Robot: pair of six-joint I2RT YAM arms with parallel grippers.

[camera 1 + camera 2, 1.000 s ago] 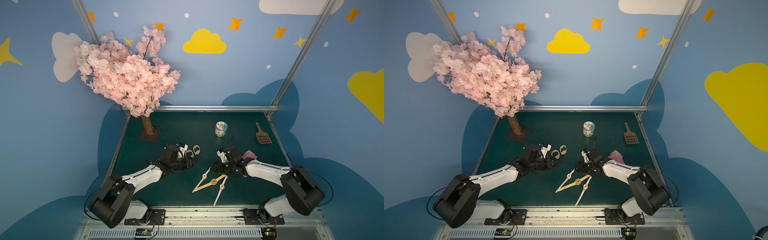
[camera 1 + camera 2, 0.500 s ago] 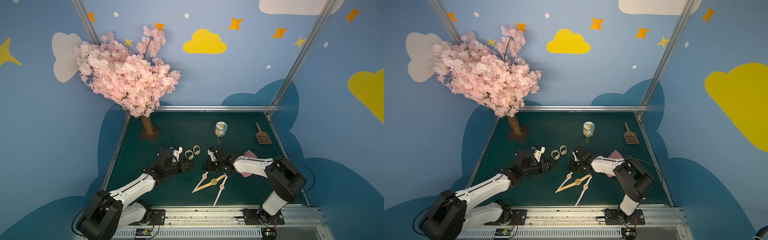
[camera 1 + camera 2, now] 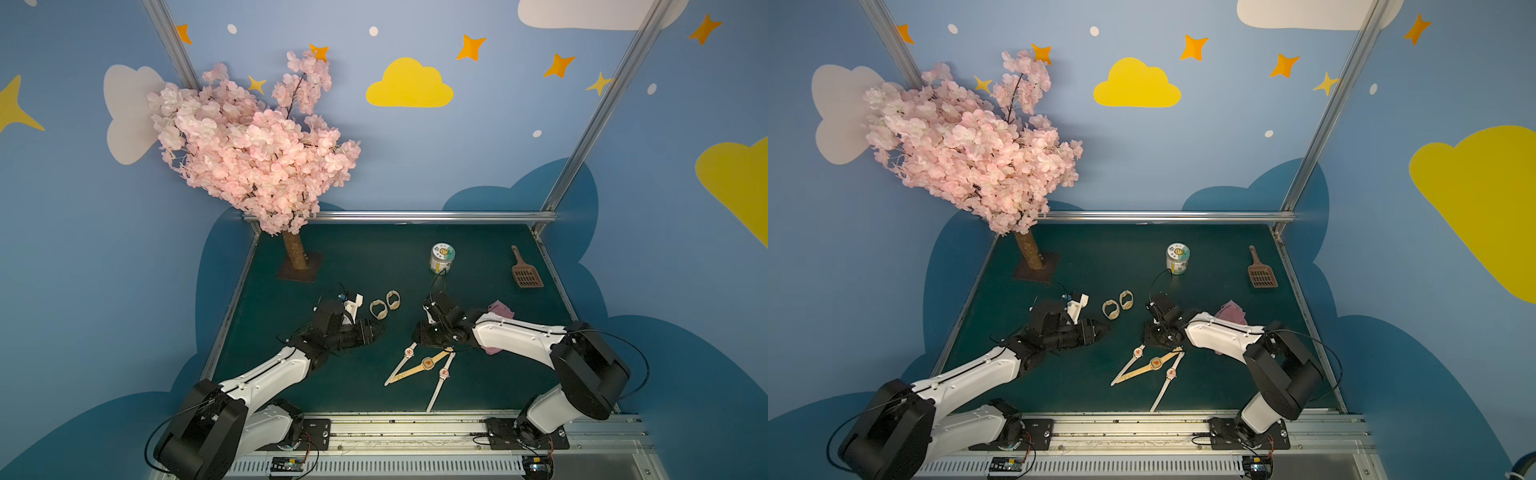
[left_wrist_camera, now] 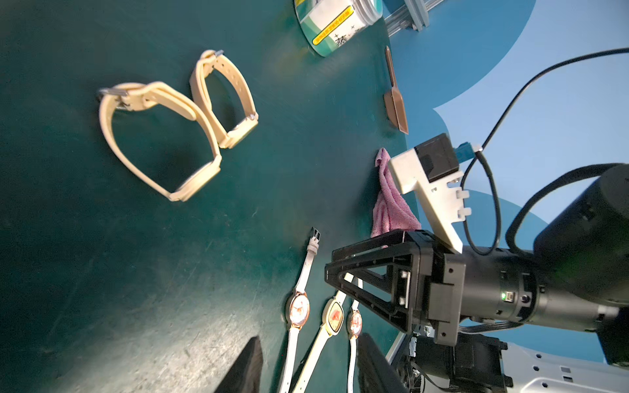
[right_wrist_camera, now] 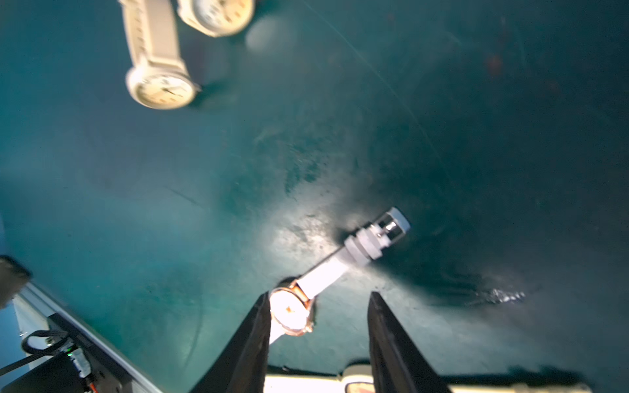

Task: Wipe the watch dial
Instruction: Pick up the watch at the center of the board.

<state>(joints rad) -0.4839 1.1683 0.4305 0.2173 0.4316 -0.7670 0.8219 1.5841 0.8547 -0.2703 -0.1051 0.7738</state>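
R gripper [image 5: 320,295] sits low over the table [image 3: 357,257], jaws apart, nothing pinched: the white-strap watch [image 3: 409,352] lies flat btwn its fingers [image 5: 250,343], dial [image 5: 291,314] face-up, just beside one finger but w/ a clear gap to the other, so not clamped. Prob lining up to take or steady that watch, since it's the nearest of three laid flat w/ faces up, i.e. easy to wipe; the other two flat watches [image 3: 428,363] lie just beside it, so a careless grab could drag them. L gripper [image 4: 310,337] also apart & empty, low over the table near two buckled watches [image 3: 378,309], pointing toward the flat ones – looks ready to help hold. Pink cloth [image 3: 500,309] is on the table behind the R arm [image 3: 515,336], partly hidden by it, not held; I'd say it must be fetched before any wiping. Jar [image 3: 441,257] & scoop [image 3: 525,272] stand well apart at the back.
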